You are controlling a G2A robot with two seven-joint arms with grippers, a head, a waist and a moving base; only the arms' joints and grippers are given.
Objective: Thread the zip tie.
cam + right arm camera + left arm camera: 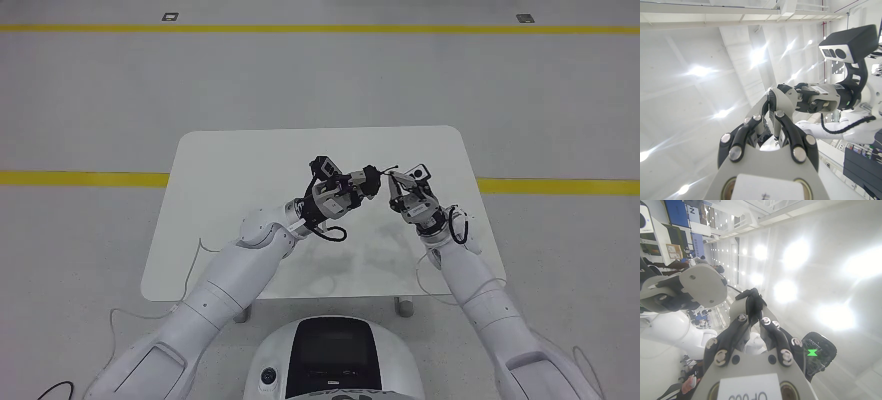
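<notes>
Both arms are up over the table [220, 200], right of centre, in the far half. Left arm [235, 275] crosses the near edge toward the left corner, right arm [478, 292] comes in at the near-right corner. Wrists are cocked, so the grippers aim upward and at each other. Left gripper [753, 297]: fingers pressed together. Right gripper [769, 103]: fingers likewise closed. Tips nose to nose, can't tell if they touch.

Glossy white arms [230, 275] carry a grey-plated left gripper [753, 296] and right gripper [768, 97] with black linkages [789, 126], silver screws [811, 139], a black braided cable [831, 130] and white labels [749, 385].
</notes>
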